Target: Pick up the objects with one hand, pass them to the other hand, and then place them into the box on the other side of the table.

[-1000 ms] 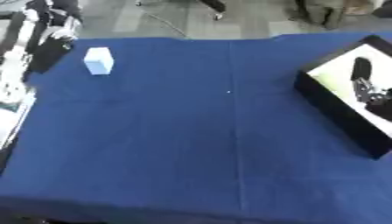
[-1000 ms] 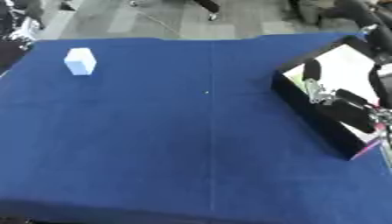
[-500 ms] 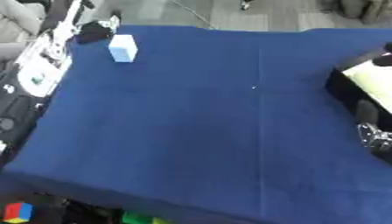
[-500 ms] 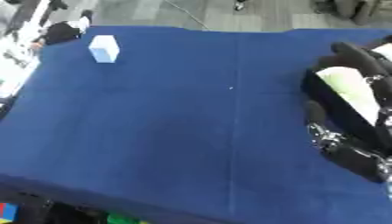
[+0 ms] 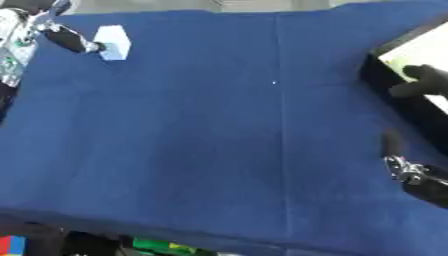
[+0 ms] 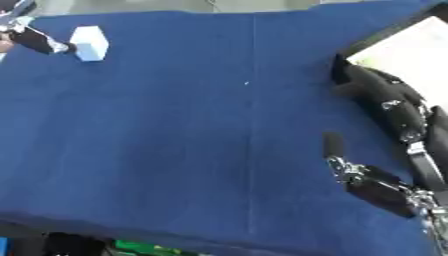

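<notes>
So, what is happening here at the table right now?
The robot's left hand reaches in from the upper left corner, a fingertip right beside the small white block on the blue table; it does not hold it yet. The right hand hangs open at the right side, next to the black box with a pale inside. Nothing has been passed or placed so far.

We see one small pale block [image 6: 89, 43] — whitish-blue, boxy, resting on the blue cloth near the far left corner. At the right edge sits the box [image 6: 411, 47] — black walls, pale floor, set askew and only partly in view.
</notes>
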Available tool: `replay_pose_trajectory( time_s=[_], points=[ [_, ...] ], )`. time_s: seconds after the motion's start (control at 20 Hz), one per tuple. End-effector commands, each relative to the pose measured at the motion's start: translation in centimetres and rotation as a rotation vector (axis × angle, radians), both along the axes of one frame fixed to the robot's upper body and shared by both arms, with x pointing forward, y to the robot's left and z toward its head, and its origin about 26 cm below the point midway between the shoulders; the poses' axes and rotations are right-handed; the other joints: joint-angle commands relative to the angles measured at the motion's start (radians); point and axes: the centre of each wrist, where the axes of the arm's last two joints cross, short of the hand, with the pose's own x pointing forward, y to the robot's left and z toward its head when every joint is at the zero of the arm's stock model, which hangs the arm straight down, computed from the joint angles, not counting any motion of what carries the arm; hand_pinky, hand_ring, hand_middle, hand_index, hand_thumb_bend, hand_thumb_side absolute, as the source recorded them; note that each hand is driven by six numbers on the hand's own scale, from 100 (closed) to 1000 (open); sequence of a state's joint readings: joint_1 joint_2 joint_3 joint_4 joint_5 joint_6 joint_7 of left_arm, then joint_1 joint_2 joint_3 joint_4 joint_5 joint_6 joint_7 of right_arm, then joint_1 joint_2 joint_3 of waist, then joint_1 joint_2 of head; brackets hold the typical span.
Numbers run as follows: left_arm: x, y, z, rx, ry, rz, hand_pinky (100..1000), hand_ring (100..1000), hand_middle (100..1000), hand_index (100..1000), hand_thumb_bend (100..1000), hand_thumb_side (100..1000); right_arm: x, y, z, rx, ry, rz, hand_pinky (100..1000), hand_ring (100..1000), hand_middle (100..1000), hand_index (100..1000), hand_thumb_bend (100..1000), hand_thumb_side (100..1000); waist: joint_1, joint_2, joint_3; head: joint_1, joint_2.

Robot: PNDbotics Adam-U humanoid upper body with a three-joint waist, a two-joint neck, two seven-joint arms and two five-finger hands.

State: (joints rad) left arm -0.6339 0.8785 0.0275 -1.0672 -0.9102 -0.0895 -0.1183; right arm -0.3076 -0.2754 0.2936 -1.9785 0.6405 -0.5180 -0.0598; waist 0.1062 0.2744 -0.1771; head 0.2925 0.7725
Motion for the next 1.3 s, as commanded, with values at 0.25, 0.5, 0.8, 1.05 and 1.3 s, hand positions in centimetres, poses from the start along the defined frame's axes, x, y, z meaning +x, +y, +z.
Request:
replay_pose_trajectory(
  time_s=[0.25, 0.5, 0.8, 1.05, 1.3],
  points=[
    [-1.2, 3.0, 2.3, 0.056, -0.067, 0.132, 810, 788, 770, 875, 643, 292, -0.4, 0.4, 0.5, 0.008, -0.037, 0.005, 874, 881, 688, 983, 100, 111, 0.005, 0.023, -0.020, 0.004, -0.002],
    [-1.3, 3.5, 2.0, 0.094, -0.070, 0.212, 797, 773, 753, 858, 626, 310, -0.5, 0.6, 0.3, 0.014, -0.037, 0.002, 874, 882, 680, 983, 100, 140, 0.004, 0.050, -0.034, 0.024, -0.002],
    [-1.2, 3.4, 1.9, 0.138, -0.105, 0.266, 780, 753, 728, 832, 619, 305, -0.6, 0.8, 0.0, 0.019, -0.032, -0.001, 874, 883, 673, 984, 100, 176, 0.001, 0.074, -0.044, 0.039, -0.002],
    [-0.9, 3.1, 1.5, 0.194, -0.144, 0.323, 769, 750, 723, 831, 665, 310, -0.7, 0.9, -0.1, 0.025, -0.029, -0.001, 874, 882, 664, 984, 100, 199, -0.003, 0.093, -0.046, 0.040, -0.002],
    [-0.6, 2.9, 0.8, 0.228, -0.176, 0.368, 759, 738, 710, 818, 655, 294, -0.7, 1.0, -0.2, 0.027, -0.030, -0.003, 874, 882, 660, 984, 100, 219, -0.007, 0.108, -0.050, 0.047, -0.002]
  ],
)
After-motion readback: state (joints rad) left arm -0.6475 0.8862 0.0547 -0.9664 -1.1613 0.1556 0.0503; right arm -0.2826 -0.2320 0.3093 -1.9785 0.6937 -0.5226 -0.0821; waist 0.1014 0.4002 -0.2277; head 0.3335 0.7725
